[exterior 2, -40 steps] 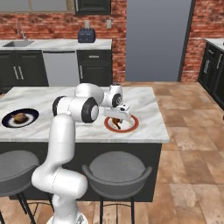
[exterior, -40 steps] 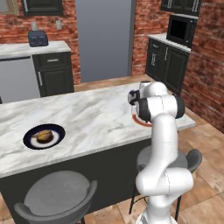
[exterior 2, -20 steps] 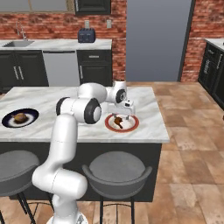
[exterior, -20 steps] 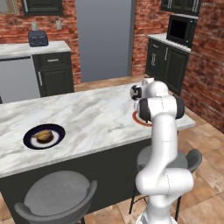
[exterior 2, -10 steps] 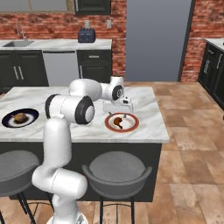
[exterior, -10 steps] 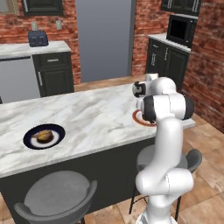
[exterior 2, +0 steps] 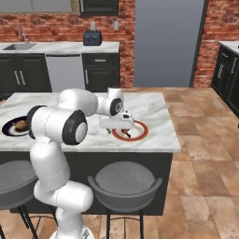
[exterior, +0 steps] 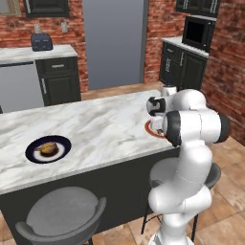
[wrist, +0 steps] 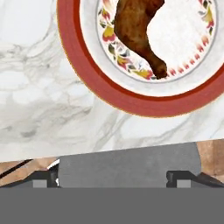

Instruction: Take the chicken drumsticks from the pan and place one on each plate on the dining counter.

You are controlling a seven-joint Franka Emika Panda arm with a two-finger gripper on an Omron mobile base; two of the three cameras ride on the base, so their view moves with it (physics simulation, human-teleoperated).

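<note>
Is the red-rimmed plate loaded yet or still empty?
Loaded: a dark drumstick lies on the red-rimmed plate, free of the open tool.

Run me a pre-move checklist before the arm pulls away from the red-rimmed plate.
1. Darker drumstick lies on the red-rimmed plate: ok.
2. End effector open, nothing between its fingertips: ok.
3. End effector clear of the drumstick, which sits ahead of the tips in the hand view: ok.
4. Lighter drumstick sits on the navy-rimmed plate at the other end of the dining counter: ok.
5. Red-rimmed plate fully on the counter, not overhanging its edge: ok.
6. Height of the end effector above the plate: cannot tell.
</note>
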